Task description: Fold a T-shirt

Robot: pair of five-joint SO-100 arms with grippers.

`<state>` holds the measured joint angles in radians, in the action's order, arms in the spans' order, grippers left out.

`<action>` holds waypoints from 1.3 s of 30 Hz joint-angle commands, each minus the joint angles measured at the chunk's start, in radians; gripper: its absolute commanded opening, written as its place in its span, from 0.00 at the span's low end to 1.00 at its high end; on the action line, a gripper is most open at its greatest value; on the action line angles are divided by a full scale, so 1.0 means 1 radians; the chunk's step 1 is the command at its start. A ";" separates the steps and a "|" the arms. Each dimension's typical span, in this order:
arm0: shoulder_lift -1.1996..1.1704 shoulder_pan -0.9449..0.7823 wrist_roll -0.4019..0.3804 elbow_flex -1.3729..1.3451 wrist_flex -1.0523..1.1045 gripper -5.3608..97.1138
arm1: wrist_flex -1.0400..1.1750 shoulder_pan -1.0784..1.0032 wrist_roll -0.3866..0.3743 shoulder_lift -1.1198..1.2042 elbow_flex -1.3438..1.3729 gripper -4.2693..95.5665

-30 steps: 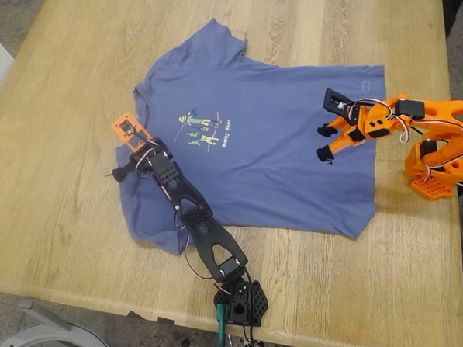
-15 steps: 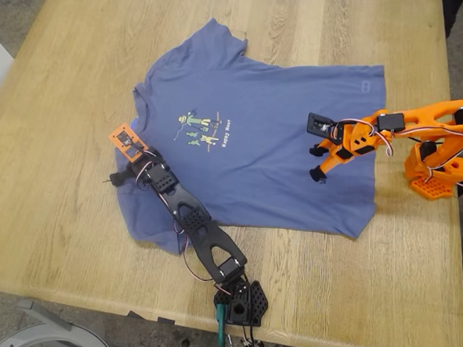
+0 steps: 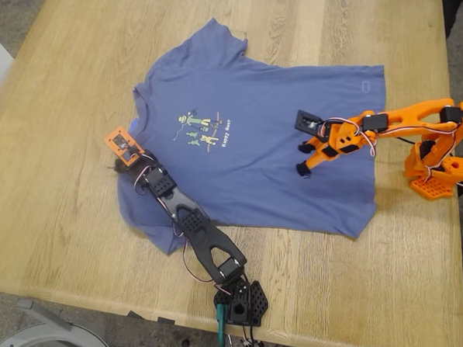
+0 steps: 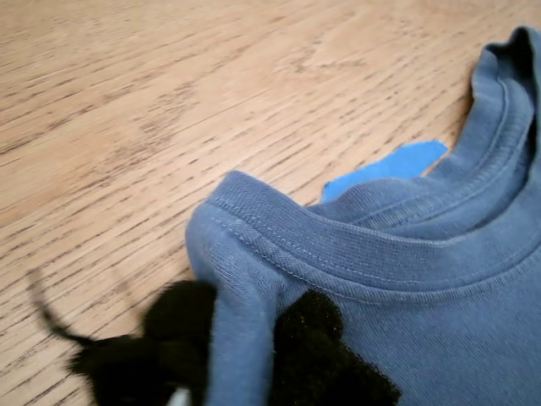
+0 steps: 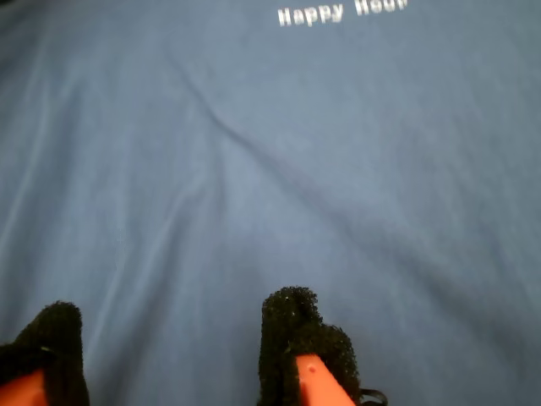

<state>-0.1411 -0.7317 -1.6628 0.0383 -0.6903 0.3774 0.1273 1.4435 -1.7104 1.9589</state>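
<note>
While the wooden table (image 3: 59,211) carries everything, the T-shirt (image 3: 271,152) lies flat and face up on it, between my two arms. Its long axis runs across the exterior view, with the collar toward that view's left and the hem toward its right. One sleeve points to the far table edge; the other sleeve lies under my black arm (image 3: 197,230).

My first gripper (image 4: 241,351), on the black arm, is at the collar. Its padded fingers (image 4: 317,347) are pinching a fold of the collar band (image 4: 355,245) between them. Just beyond this gripper, a small blue scrap (image 4: 385,167) lies on the wood, partly under the collar.

My second gripper (image 5: 161,338), on the orange arm (image 3: 397,124), is over the belly of the shirt with jaws spread apart, nothing between them. Ahead of it is the small white text (image 5: 342,11) of the print.
</note>
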 commanded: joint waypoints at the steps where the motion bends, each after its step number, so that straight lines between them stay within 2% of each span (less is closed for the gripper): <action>1: -0.021 0.038 0.014 0.100 -0.066 0.05 | -0.032 0.015 -0.009 0.051 -0.106 0.35; 9: -0.020 0.091 0.017 0.293 -0.285 0.05 | -0.083 0.040 -0.008 0.238 -0.244 0.35; 23: -0.112 0.153 0.020 0.293 -0.407 0.05 | -0.066 0.021 -0.009 0.588 -0.604 0.34; 31: -0.175 0.169 0.017 0.293 -0.491 0.05 | -0.066 -0.002 -0.014 0.767 -0.718 0.34; 35: -0.202 0.199 0.012 0.293 -0.515 0.05 | -0.032 -0.009 -0.017 0.896 -0.881 0.33; 39: -0.241 0.244 0.008 0.293 -0.555 0.05 | 0.083 -0.015 -0.018 1.074 -1.158 0.32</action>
<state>-0.1779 -0.5446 -1.6552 0.2592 -1.2303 0.4188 0.1212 1.4312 -0.7056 0.9403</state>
